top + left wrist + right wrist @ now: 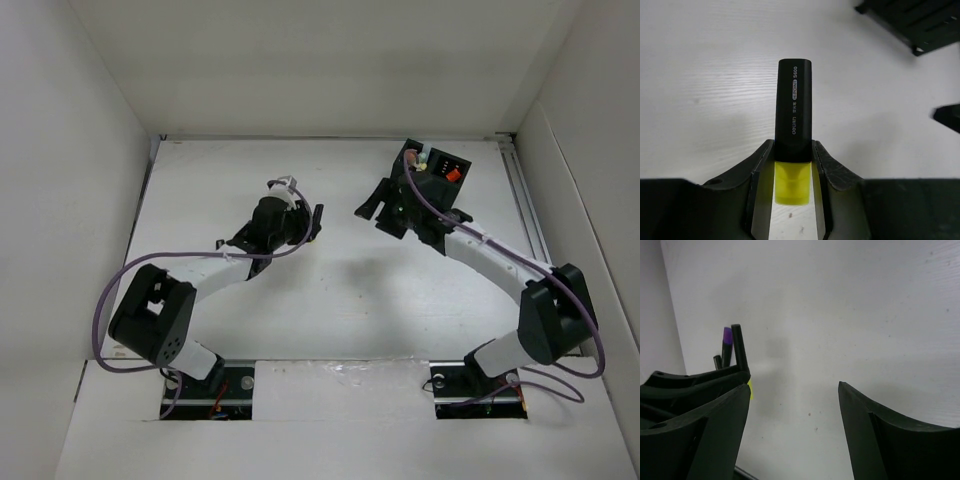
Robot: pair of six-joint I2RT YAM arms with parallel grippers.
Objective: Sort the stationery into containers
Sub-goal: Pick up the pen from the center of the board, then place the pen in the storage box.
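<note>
Two arms are extended over the table, a black yellow-ended highlighter being pinched in the left gripper while the right gripper is held spread beside the far-right organiser.

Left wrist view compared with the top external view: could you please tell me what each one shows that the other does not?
Only the left wrist view shows the printed label on the black highlighter, its yellow end nearest the camera, clamped in the left gripper. Only the top external view shows both arms whole and the stationery inside the black organiser, including an orange piece. Both show the white table, the left gripper and the black organiser, though the wrist view catches just its corner.
</note>
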